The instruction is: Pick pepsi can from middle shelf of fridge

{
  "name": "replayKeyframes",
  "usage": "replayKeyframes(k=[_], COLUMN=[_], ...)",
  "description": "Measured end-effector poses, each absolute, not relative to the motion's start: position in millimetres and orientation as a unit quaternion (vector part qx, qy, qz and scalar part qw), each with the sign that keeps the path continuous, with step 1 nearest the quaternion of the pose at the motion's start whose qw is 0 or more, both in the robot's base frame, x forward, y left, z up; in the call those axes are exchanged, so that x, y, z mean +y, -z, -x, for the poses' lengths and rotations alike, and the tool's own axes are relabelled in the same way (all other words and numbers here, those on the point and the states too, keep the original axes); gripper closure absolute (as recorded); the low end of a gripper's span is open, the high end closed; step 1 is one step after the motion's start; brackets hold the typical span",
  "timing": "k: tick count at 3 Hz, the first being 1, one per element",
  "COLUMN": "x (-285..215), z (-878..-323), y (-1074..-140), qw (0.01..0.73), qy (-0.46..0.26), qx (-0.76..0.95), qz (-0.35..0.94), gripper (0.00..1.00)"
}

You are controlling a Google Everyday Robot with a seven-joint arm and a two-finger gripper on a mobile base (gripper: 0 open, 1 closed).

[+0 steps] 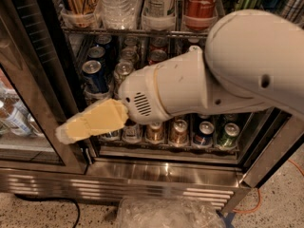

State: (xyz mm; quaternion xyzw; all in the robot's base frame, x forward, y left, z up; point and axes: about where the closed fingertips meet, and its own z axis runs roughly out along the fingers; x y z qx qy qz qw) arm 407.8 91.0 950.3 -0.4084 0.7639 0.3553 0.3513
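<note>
The fridge stands open in front of me, with a ribbed steel base. The pepsi can, dark blue with a silver top, stands at the front left of the middle shelf, with more blue cans behind it. Silver and red cans stand to its right. My gripper, yellowish, is low and to the left, in front of the fridge's left door frame, below and left of the pepsi can and not touching it. My white arm hides the right half of the middle shelf.
The rack above holds tall bottles, among them a Coca-Cola bottle and a water bottle. The bottom shelf holds several cans. A glass door is at the left. A clear plastic bag lies on the floor.
</note>
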Motion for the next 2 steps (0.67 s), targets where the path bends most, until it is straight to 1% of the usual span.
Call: replayKeyframes(k=[1,2], x=[123,143], z=[-403,-401], y=[-951,-948], qw=[0.356,0.358], qy=[-0.366,-0.355], qx=[0.772,0.794], qz=[0.378,0.341], gripper=[0.00,0.00])
